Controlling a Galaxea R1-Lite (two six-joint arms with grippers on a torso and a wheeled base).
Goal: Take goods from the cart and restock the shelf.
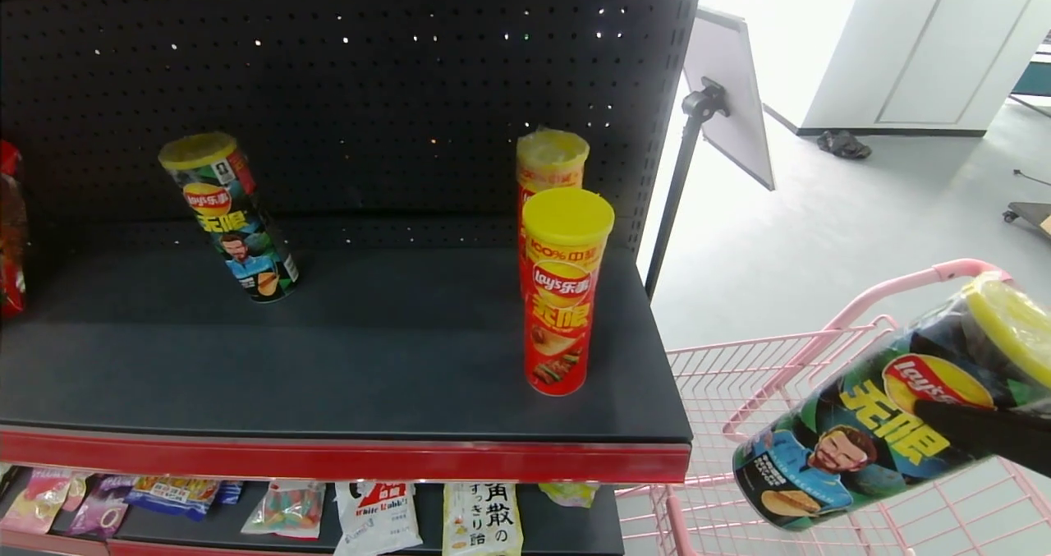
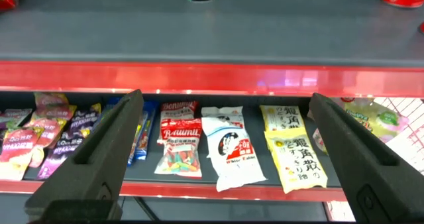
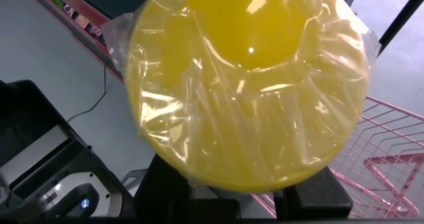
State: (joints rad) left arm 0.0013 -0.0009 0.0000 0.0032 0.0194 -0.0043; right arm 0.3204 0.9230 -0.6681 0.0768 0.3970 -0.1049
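Note:
My right gripper is shut on a green-and-black chips can with a yellow lid, held tilted above the pink cart, to the right of the shelf. In the right wrist view the can's plastic-wrapped yellow lid faces the camera, with the gripper clamped on the can below it. On the dark shelf board stand a matching green can at the left and two red cans, one behind the other. My left gripper is open with nothing in it, in front of the lower shelf.
Snack bags lie in a row on the lower shelf under the red shelf edge. A red packet stands at the shelf's far left. A sign on a black pole rises right of the shelf. Bare board lies between the cans.

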